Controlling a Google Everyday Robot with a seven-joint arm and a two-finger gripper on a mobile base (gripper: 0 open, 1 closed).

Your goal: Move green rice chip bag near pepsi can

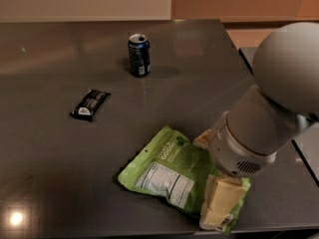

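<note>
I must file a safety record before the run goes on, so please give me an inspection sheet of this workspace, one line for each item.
Surface: dark grey table, glossy, with a lamp reflection near its front left corner.
Job's things: green rice chip bag lies flat by the front edge, label up; pepsi can stands upright toward the back, well apart from the bag.
Clutter: small black wrapper lies flat on the left, touching nothing.
Grippers: gripper is low over the bag's right end, open, one finger at each side of that end.
Cables: nothing seen.
Surroundings: pale wall and an orange-brown panel behind the table.
</note>
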